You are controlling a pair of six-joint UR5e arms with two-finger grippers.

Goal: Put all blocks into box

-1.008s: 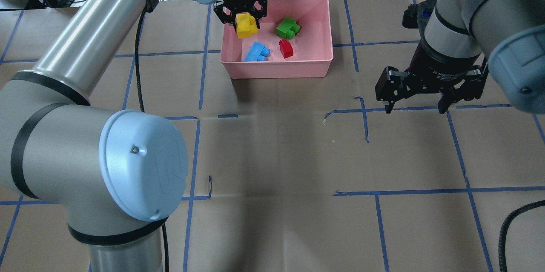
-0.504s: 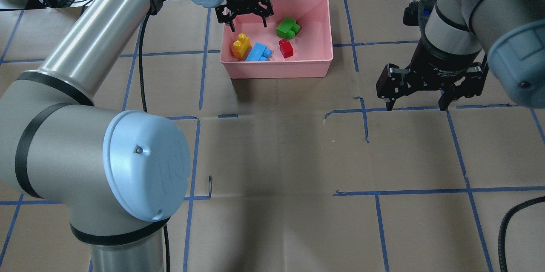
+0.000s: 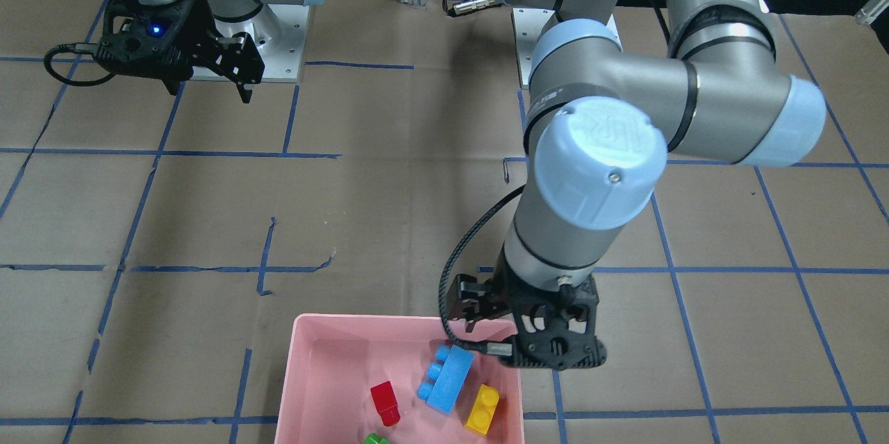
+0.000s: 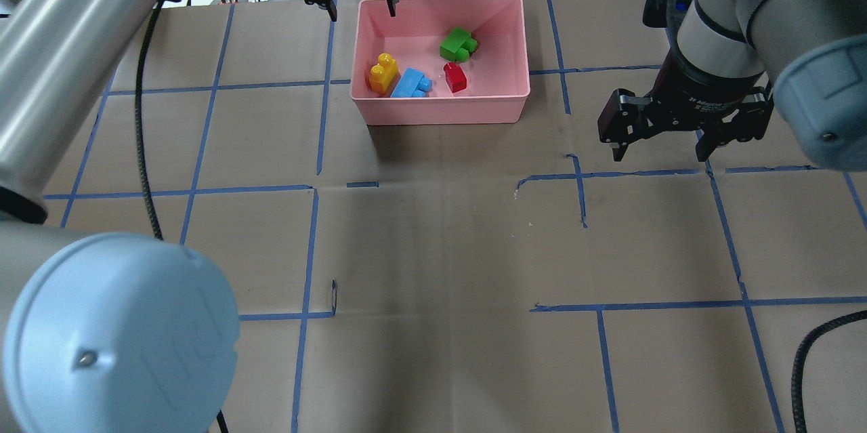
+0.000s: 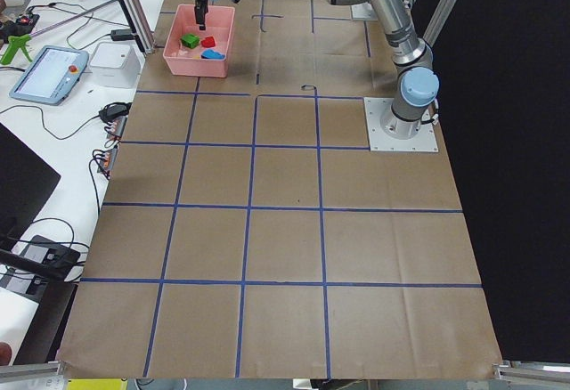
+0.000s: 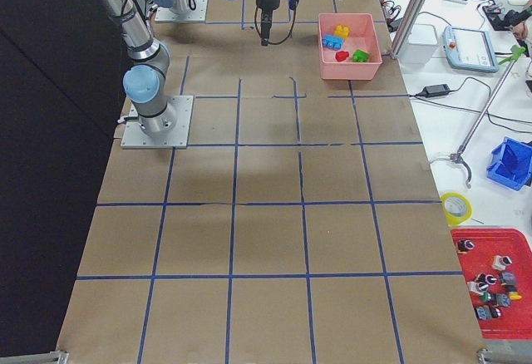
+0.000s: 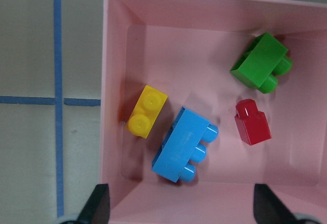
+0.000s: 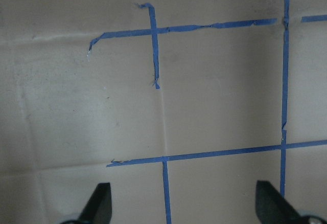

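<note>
Now, overhead: all 4 blocks, the yellow block (image 4: 383,74), blue block (image 4: 411,84), red block (image 4: 455,77) and green block (image 4: 458,45), lie inside the box (image 4: 440,120), far on the bench (image 4: 440,250).
Left gripper (image 4: 362,11): jaws spread and empty above the box's far-left rim; the blocks lie just nearward.
Right gripper (image 4: 660,156): jaws spread and empty, well right of the box.
Left wrist: the blue block's long axis runs diagonally, just beside the yellow block.
Right wrist: only bare bench.
Judgement: nothing left to collect.
</note>
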